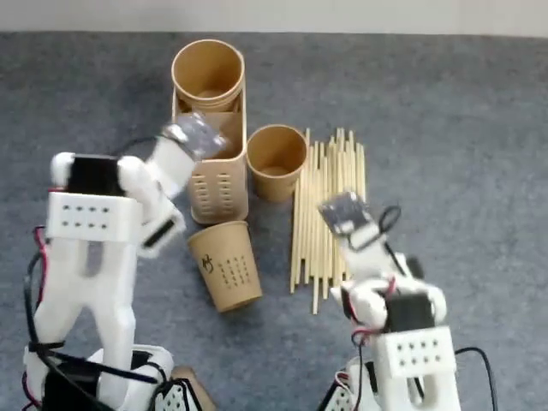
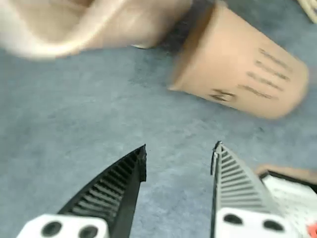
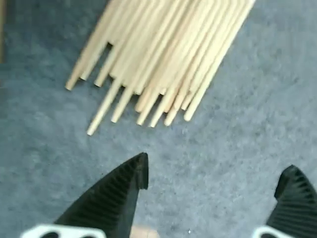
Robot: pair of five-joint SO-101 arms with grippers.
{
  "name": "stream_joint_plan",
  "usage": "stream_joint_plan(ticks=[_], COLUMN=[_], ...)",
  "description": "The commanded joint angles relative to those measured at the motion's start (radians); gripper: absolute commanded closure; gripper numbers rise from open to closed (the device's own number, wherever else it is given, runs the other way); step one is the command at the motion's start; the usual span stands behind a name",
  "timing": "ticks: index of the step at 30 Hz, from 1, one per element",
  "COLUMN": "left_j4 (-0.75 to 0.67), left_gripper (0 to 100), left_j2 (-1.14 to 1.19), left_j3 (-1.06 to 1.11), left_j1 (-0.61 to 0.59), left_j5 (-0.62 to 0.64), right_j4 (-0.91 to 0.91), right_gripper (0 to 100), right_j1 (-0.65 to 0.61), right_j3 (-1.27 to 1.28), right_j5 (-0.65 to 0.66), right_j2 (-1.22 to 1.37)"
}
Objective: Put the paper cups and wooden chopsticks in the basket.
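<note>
A paper cup (image 1: 224,264) lies on its side on the grey carpet, in front of the tan perforated basket (image 1: 219,190). A second cup (image 1: 208,75) sits at the basket's far end, and a third cup (image 1: 276,158) stands upright beside the basket's right wall. Wooden chopsticks (image 1: 330,205) lie in a bundle right of it. My left gripper (image 2: 180,148) is open above bare carpet, short of the fallen cup (image 2: 242,74). My right gripper (image 3: 218,163) is open wide, just short of the chopsticks' near ends (image 3: 168,59).
The left arm (image 1: 90,223) stands left of the basket, the right arm (image 1: 385,300) below the chopsticks. Grey carpet (image 1: 462,128) stretches free to the right. A brown object (image 1: 190,385) lies at the front edge by the left arm's base.
</note>
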Motion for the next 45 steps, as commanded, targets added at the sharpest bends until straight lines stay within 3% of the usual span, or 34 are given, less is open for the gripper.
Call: stream_joint_plan(ticks=[1,5,11,15,20,24,31,36,45], left_j4=[0.002,-0.143,-0.44,-0.514,-0.511,-0.509,-0.416,-0.353,-0.345], left_gripper=[77,77,77,77,77,77,77,77,77], left_j2=[-0.107,-0.217,-0.277,-0.28,-0.28,-0.28,-0.272,-0.28,-0.28], left_j3=[0.16,0.351,0.516,0.578,0.639,0.687,0.687,0.679,0.639], left_j1=[0.15,0.24,0.257,0.259,0.297,0.414,0.539,0.539,0.467], left_j5=[-0.005,0.083,0.242,0.311,0.316,0.315,0.209,0.114,0.112], right_j4=[-0.031,-0.031,-0.031,-0.031,-0.031,-0.033,-0.033,-0.033,-0.03], right_gripper=[60.5,60.5,60.5,60.5,60.5,60.5,60.5,60.5,60.5], right_j1=[0.071,0.084,0.082,0.082,0.081,0.081,0.081,0.081,0.085], right_j3=[0.045,0.048,0.047,0.047,0.045,0.045,0.045,0.045,0.045], right_j5=[0.025,0.018,-0.014,-0.012,-0.015,-0.017,-0.017,-0.017,-0.011], right_j2=[-0.058,-0.058,-0.058,-0.058,-0.058,-0.058,-0.058,-0.058,-0.058])
